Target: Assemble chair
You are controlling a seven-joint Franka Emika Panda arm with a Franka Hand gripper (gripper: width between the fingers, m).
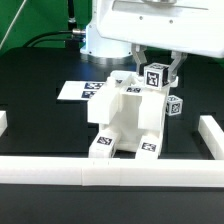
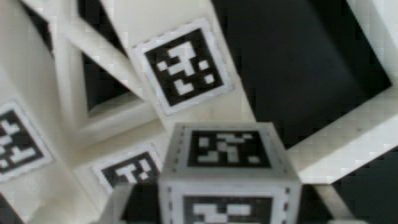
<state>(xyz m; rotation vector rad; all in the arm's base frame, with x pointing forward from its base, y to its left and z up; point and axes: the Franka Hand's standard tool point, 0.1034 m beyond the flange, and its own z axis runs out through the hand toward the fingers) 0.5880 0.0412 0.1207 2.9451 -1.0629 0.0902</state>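
While the half-built chair [image 1: 128, 122] stands mid-table, just behind the front border rail [image 1: 110, 172], I see the gripper [image 1: 157, 70] clenched on a tagged white cube [image 1: 156, 78] – held at the chair's upper back, toward the exterior view's right. Beyond the chair, the marker board [image 1: 78, 90] lies flat on the black table [image 1: 40, 120].

Exterior view raised, opposite the arm [image 1: 150, 20] — wrist view tight on the shared chair [image 1: 128, 125].
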